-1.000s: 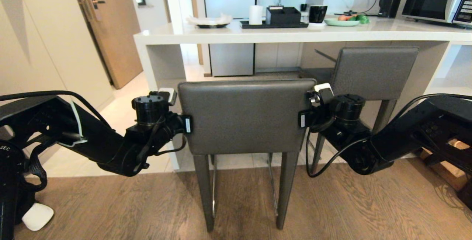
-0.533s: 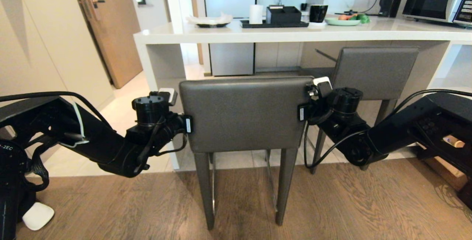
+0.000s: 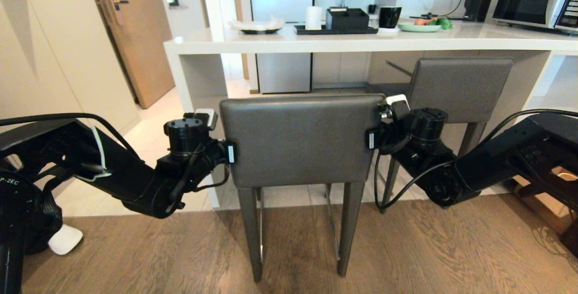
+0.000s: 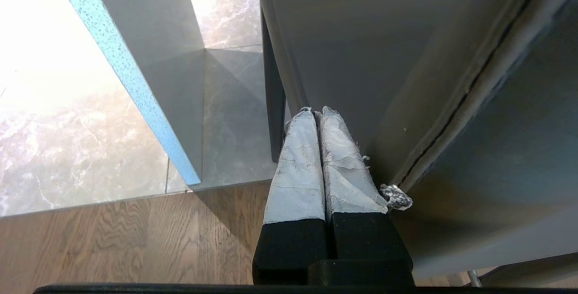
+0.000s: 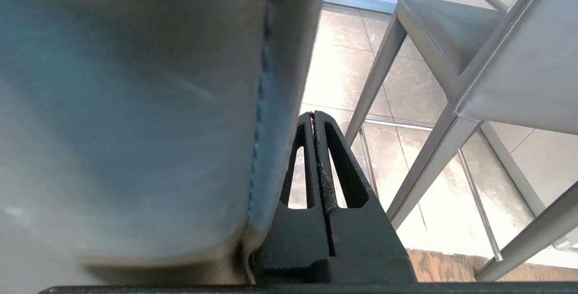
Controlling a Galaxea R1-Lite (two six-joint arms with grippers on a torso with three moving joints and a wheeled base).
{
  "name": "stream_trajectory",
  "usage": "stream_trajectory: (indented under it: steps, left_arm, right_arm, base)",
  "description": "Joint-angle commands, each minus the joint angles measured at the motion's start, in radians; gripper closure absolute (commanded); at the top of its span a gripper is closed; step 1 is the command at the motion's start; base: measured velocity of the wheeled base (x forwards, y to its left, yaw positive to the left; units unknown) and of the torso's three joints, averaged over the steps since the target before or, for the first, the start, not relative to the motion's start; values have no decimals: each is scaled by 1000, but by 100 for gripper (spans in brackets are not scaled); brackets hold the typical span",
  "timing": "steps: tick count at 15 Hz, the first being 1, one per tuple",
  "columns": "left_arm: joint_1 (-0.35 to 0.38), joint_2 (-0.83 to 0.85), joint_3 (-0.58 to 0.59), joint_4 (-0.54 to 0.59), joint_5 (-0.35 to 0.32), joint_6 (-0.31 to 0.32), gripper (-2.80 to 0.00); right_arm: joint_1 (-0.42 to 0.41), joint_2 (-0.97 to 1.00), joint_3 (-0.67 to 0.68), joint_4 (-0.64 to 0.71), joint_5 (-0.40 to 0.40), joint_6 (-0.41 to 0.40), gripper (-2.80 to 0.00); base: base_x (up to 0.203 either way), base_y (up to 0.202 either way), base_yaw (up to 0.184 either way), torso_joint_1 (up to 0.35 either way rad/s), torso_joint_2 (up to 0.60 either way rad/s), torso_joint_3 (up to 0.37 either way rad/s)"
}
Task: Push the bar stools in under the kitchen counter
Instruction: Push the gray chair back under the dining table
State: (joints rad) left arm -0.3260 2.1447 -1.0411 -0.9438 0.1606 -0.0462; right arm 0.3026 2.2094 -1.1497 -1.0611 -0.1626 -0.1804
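The near stool (image 3: 300, 140) stands just short of the counter (image 3: 361, 41), the far stool (image 3: 458, 88) already tucked under. The left gripper (image 4: 316, 118) and right gripper (image 5: 314, 120), both clenched empty, flank its backrest. Uneven pressure could twist it into the counter's side panel (image 3: 198, 81).

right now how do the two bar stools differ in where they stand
The near stool stands out on the wood floor, short of the kitchen counter; the far stool sits tucked under its edge, over tile. The near stool is flanked by the shut left end effector and right end effector; the far stool has none. Both are matching dark grey.
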Motion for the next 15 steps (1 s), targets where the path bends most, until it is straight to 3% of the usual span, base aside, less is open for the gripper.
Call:
stream_trajectory:
  steps: [1, 6, 11, 15]
  left_arm:
    - [2, -18, 2, -6, 2, 0, 0]
    - [10, -56, 35, -6, 2, -2, 0]
    - [11, -222, 252, -6, 23, -6, 0]
    - [-1, -342, 319, -6, 30, -5, 0]
  right_arm:
    - [0, -17, 7, -3, -2, -1, 0]
    - [-6, -80, 62, -3, -3, 15, 0]
    - [-7, -225, 256, -26, -4, 70, 0]
    - [-6, -343, 398, -77, -11, 75, 0]
  base:
    - [0, 0, 0, 0, 0, 0]
    - [0, 0, 0, 0, 0, 0]
    - [0, 0, 0, 0, 0, 0]
    - [0, 0, 0, 0, 0, 0]
